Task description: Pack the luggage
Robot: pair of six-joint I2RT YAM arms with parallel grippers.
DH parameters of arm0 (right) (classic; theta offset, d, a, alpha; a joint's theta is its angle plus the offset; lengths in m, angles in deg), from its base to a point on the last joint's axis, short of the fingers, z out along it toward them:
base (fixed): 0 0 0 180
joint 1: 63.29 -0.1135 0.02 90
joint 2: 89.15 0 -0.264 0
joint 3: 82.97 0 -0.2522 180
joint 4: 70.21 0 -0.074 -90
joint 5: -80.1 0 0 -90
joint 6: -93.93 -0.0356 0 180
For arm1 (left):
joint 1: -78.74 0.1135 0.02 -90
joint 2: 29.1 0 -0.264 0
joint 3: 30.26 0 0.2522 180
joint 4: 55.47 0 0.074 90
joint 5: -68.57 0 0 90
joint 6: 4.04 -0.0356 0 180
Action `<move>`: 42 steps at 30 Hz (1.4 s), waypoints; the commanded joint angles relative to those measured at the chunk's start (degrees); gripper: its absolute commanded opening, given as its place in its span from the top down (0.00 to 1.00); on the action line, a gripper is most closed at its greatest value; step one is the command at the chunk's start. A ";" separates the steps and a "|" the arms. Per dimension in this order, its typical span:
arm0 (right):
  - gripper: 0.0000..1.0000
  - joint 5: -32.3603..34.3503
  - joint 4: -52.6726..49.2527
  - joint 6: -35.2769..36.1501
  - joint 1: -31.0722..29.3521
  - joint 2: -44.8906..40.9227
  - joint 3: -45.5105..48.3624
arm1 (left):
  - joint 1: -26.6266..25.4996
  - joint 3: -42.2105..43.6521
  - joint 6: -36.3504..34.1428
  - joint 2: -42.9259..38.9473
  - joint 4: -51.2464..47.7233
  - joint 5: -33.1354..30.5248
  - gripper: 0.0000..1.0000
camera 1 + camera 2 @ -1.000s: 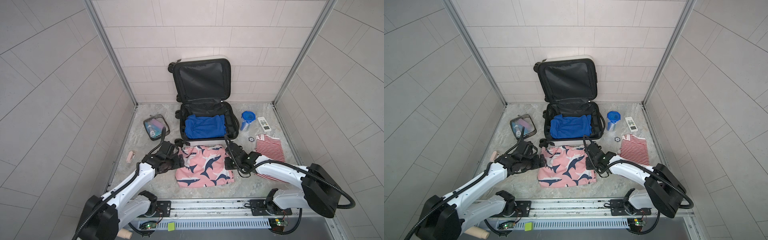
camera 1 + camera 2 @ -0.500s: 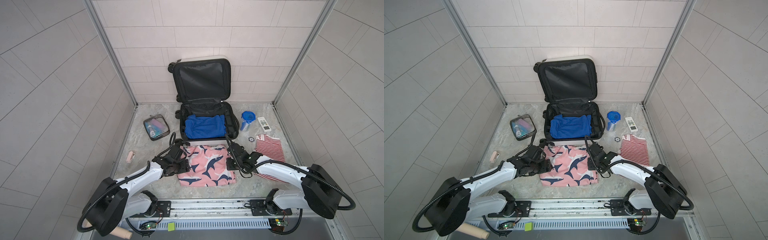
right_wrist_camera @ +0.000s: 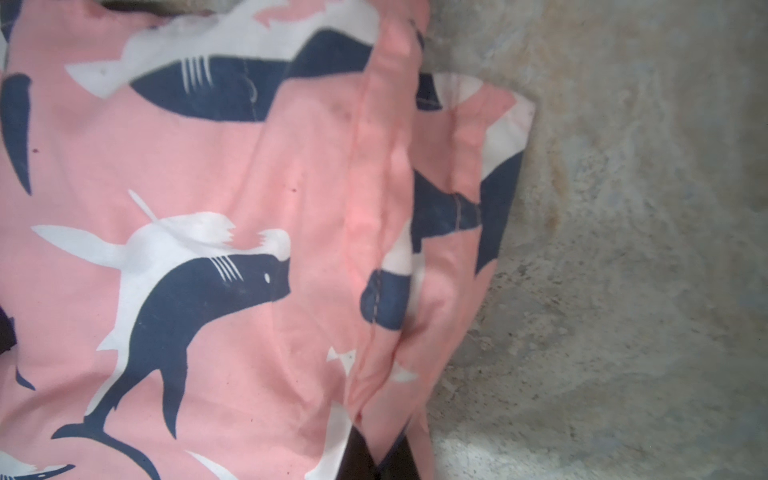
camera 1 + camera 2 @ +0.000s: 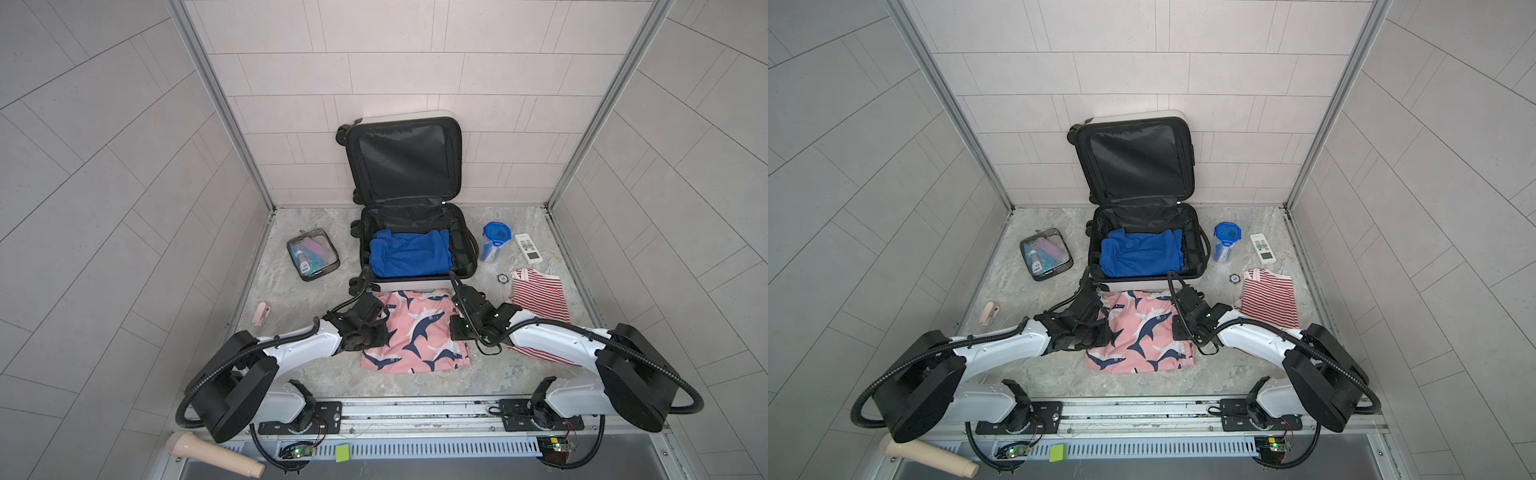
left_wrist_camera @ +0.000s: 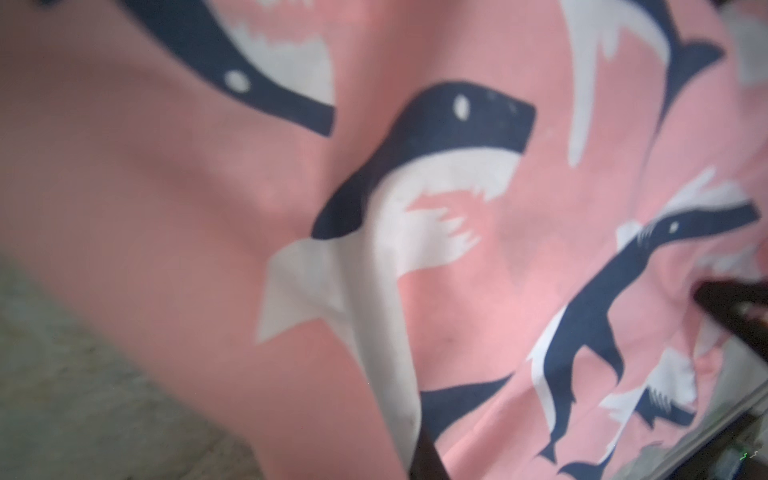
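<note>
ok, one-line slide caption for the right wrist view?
Close-up: right gripper pinches the folded edge of pink shark-print fabric lying on the mottled grey floor.

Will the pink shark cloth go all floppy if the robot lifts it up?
Probably floppy: the shark cloth lies flat on the floor with soft wrinkles and a folded edge. Likely light, since it looks thin. Held by one edge, the rest would likely hang down.

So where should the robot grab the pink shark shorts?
Pinch the two side edges from above, one tool each. The pink shark-print shorts lie flat and floppy in front of the luggage, so a single middle grip would likely let them sag and bunch. The right tool is shut on the right edge; the left tool is at the left edge, grip unclear.
</note>
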State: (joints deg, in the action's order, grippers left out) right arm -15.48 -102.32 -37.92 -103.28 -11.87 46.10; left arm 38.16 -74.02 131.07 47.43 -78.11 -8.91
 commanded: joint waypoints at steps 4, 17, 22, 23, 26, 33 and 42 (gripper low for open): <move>1.00 -1.05 -0.71 -0.76 -0.71 -1.17 -1.99 | -0.46 -2.76 -0.09 -3.32 -1.23 0.95 1.00; 1.00 -3.18 -6.58 0.32 -1.06 -12.47 -3.45 | -1.67 -6.93 -1.07 -15.59 -13.50 -0.47 1.00; 1.00 -5.34 -10.01 2.15 -1.08 -16.76 -5.97 | -2.75 -10.16 -1.38 -19.06 -17.91 -1.59 1.00; 1.00 -5.63 -10.51 2.43 -1.08 -17.57 -6.42 | -3.03 -10.71 -1.40 -19.62 -18.53 -1.89 1.00; 1.00 -5.94 -12.56 3.40 -1.07 -20.15 -8.20 | -3.92 -12.70 -1.39 -21.30 -19.67 -2.32 1.00; 1.00 -2.89 -15.14 5.95 -0.99 -24.20 -13.52 | -4.42 -20.12 -2.32 -21.50 -22.93 -4.39 1.00; 1.00 -1.60 -14.95 9.37 3.56 -21.90 -23.03 | -4.40 -29.98 -7.39 -16.93 -19.91 -10.93 1.00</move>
State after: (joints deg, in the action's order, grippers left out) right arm -18.37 -117.82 -30.49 -100.85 -34.89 26.03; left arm 33.96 -100.55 126.85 29.29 -99.82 -15.84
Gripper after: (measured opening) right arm 0.048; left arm 0.051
